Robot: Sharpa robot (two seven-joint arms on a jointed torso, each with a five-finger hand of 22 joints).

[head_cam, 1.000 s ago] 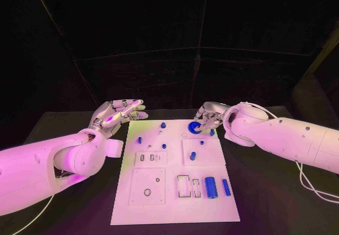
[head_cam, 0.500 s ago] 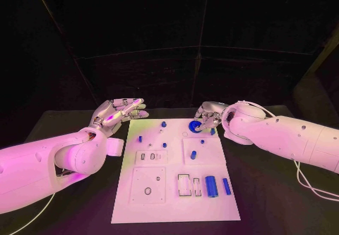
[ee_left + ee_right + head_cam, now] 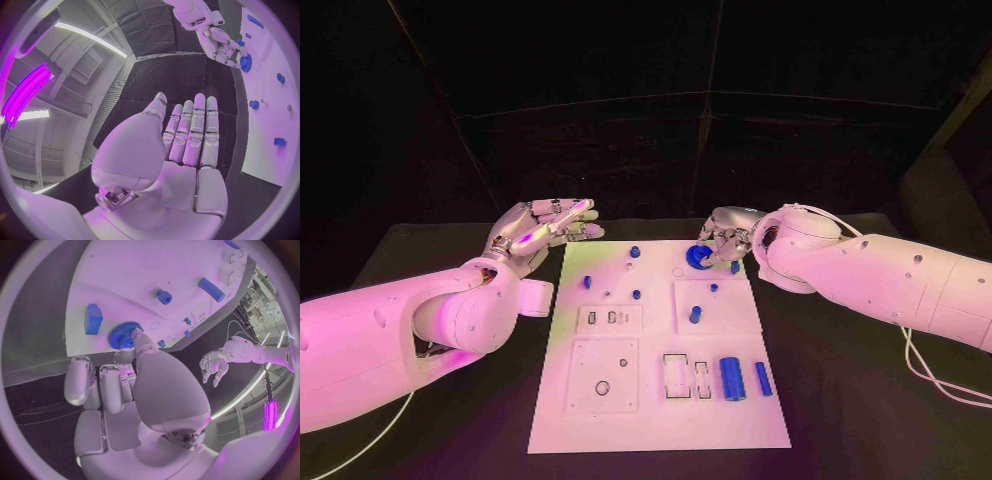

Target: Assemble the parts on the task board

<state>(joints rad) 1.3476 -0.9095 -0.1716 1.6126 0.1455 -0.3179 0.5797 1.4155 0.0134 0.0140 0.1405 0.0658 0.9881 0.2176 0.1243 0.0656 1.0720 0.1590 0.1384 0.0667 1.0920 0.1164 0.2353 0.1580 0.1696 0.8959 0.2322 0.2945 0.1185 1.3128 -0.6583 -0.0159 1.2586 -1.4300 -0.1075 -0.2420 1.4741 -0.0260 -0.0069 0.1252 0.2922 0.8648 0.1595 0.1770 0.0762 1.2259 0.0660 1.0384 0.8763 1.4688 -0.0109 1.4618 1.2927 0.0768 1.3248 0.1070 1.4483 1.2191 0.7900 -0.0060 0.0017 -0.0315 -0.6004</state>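
Head view: right hand (image 3: 727, 240) pinches blue gear (image 3: 695, 259) at task board (image 3: 661, 420) far edge; left hand (image 3: 538, 232) spread, empty.

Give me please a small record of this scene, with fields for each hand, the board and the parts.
left hand: open, fingers apart, holds nothing, off the board's left side
right hand: fingers on the blue gear
task board: white plate, mid-table
near-edge parts: blue cylinder and blue bar, side by side
table: black
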